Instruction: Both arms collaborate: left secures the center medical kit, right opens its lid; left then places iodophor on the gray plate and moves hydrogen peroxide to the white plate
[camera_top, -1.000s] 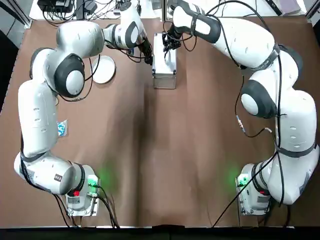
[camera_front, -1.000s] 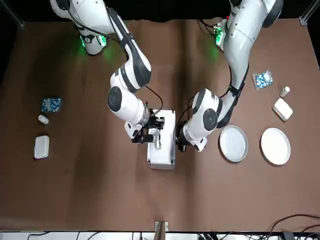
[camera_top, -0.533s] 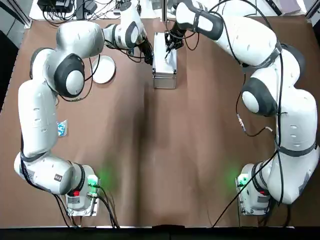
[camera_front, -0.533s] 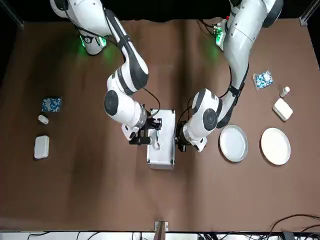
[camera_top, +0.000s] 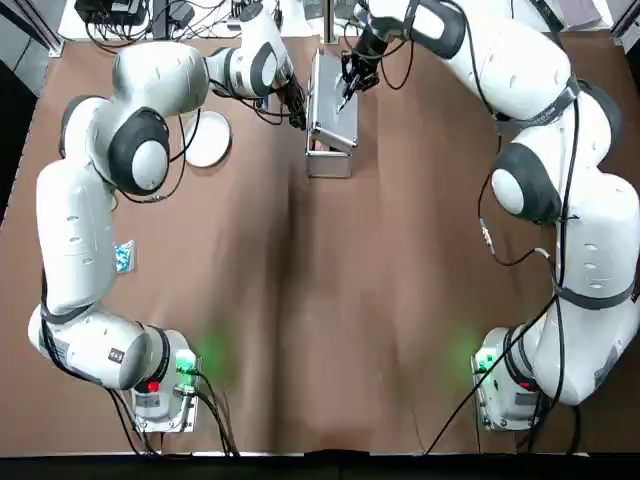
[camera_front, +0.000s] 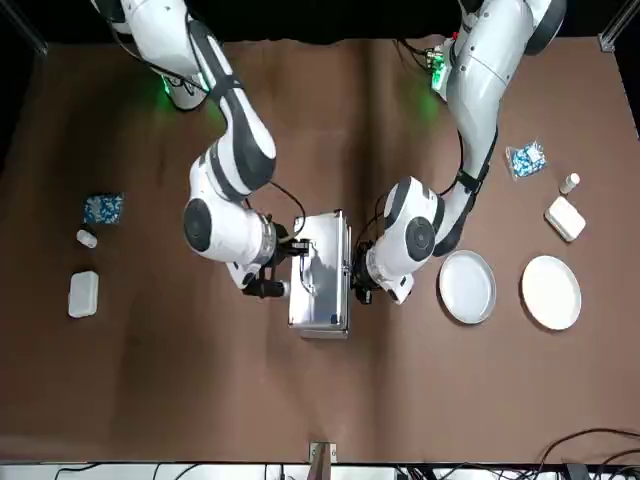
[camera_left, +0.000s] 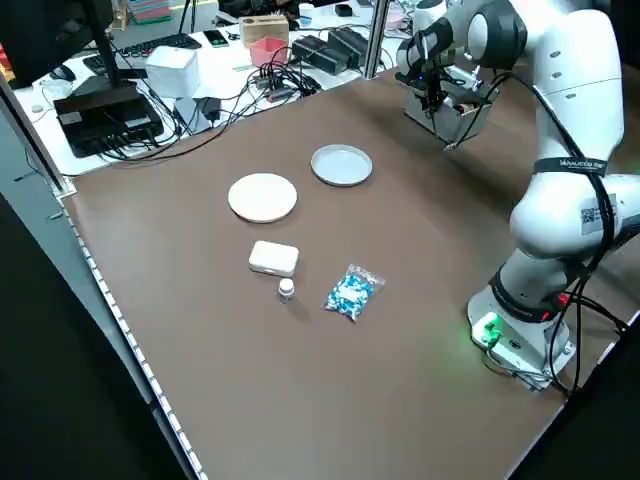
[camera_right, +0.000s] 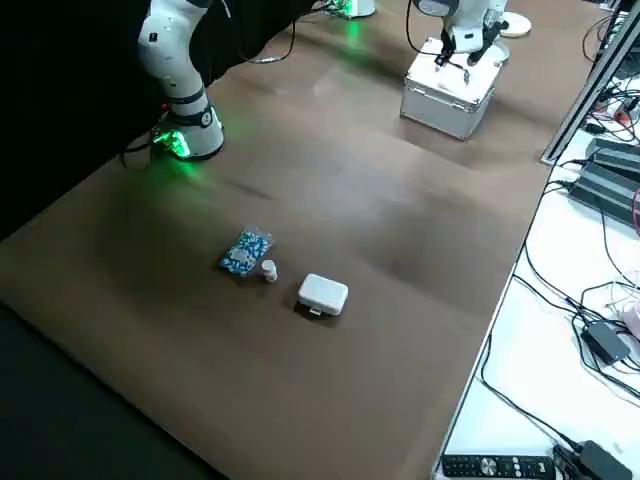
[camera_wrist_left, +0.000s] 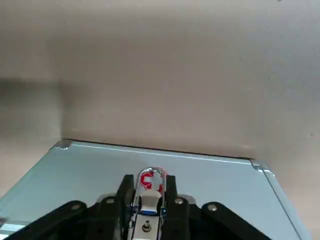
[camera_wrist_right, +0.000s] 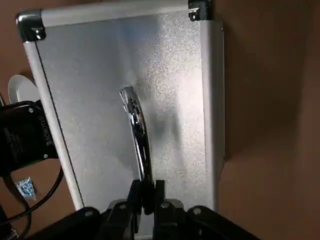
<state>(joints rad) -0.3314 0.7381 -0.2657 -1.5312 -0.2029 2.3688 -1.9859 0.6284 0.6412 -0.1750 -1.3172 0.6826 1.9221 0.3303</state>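
The silver medical kit (camera_top: 329, 160) stands at the table's far middle. Its lid (camera_front: 318, 285) is tilted up, hinged on the right-arm side. My right gripper (camera_top: 348, 88) is shut on the lid's chrome handle (camera_wrist_right: 136, 125) and holds it raised. My left gripper (camera_front: 360, 287) presses against the kit's side, its fingers closed on a fitting marked with a red cross (camera_wrist_left: 151, 179). To the left of the kit lies the gray plate (camera_front: 467, 287), and the white plate (camera_front: 551, 292) is farther out. Iodophor and hydrogen peroxide are hidden.
On the left arm's side lie a white box (camera_front: 566, 218), a small bottle (camera_front: 570, 183) and a blue packet (camera_front: 525, 158). The right arm's side has a matching blue packet (camera_front: 103, 208), a bottle (camera_front: 87, 238) and a white box (camera_front: 83, 293). Cables and equipment line the far table edge.
My right gripper has pulled the handle up and toward its own side, swinging the lid from flat to tilted open. The left gripper has stayed against the kit.
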